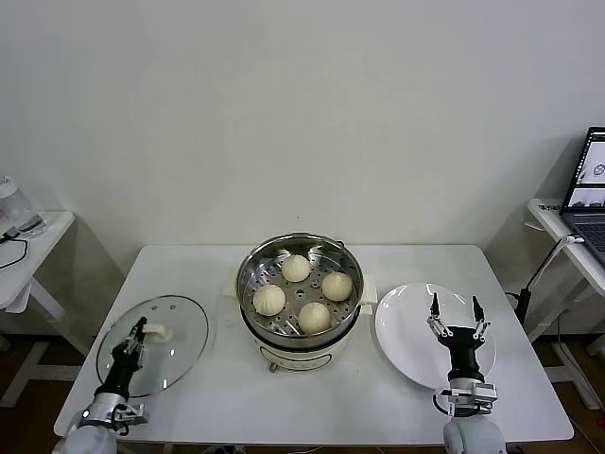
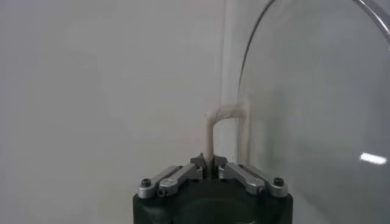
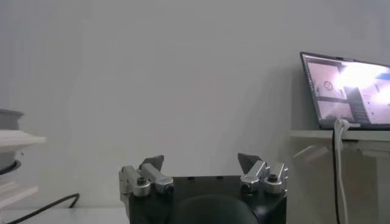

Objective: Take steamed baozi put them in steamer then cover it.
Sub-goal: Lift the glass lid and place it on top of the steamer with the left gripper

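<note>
Lid pinched, steamer at my two o'clock.
My left gripper (image 1: 139, 330) pinches the cover (image 1: 180, 333) by its handle; the steamer (image 1: 299, 333), four baozi (image 1: 296, 268) inside, lies nearer it than my spread right gripper (image 1: 455, 315).

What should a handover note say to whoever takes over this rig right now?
Left end effector: shut on the cover handle, cover at the table's left side.
Right end effector: open, empty, over the white plate.
Done: all four steamed baozi sit on the perforated tray in the steamer at table centre; plate bare.
Left: lift the cover, carry it over and set it on the steamer.
</note>
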`<state>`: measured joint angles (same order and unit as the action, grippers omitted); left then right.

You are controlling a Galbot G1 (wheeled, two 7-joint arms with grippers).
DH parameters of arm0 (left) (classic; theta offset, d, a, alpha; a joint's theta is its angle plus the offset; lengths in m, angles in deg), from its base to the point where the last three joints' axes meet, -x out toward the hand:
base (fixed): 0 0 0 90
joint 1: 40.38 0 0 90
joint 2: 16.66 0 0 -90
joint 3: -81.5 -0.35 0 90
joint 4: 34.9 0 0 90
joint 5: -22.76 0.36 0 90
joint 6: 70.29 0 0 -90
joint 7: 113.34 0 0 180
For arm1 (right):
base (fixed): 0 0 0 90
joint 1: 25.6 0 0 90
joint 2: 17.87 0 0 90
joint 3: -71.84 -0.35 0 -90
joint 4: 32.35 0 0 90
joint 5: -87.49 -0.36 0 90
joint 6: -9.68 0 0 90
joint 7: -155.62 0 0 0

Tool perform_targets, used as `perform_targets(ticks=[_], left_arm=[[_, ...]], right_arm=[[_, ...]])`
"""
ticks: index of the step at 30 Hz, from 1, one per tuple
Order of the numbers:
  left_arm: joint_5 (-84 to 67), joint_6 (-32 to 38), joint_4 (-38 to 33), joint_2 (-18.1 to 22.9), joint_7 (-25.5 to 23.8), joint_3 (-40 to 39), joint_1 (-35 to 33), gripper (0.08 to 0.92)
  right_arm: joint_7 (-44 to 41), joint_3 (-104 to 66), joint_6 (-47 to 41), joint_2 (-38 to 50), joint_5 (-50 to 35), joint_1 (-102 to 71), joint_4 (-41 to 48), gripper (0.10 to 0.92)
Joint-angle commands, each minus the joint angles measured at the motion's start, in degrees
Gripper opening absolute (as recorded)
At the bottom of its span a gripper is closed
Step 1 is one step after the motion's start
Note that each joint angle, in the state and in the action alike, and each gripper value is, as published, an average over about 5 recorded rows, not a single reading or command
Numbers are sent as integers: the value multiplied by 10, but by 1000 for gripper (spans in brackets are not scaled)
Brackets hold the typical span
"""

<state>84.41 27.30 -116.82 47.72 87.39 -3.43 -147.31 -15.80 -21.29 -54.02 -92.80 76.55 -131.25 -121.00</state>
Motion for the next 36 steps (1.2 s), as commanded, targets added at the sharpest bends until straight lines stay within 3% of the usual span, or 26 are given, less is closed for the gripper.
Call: perform_targets(ticks=[1, 7, 14, 26, 36], left_arm=[[-77, -46, -220, -30, -42, 89, -41, 190], [-112, -89, -362, -42, -86, 74, -63, 190], [-92, -200, -465, -30, -138, -69, -17, 190], [42, -316, -453, 41, -243, -289, 113, 190], [141, -389, -405, 107, -352, -362, 152, 190]], right_arm=[[2, -2, 1, -1, 4, 2, 2, 823], [6, -5, -2, -1, 7, 4, 5, 823], [17, -6, -11, 0, 15, 15, 9, 823], [21, -9, -12, -11, 25, 22, 22, 823], [22, -12, -13, -15, 35, 24, 26, 823]])
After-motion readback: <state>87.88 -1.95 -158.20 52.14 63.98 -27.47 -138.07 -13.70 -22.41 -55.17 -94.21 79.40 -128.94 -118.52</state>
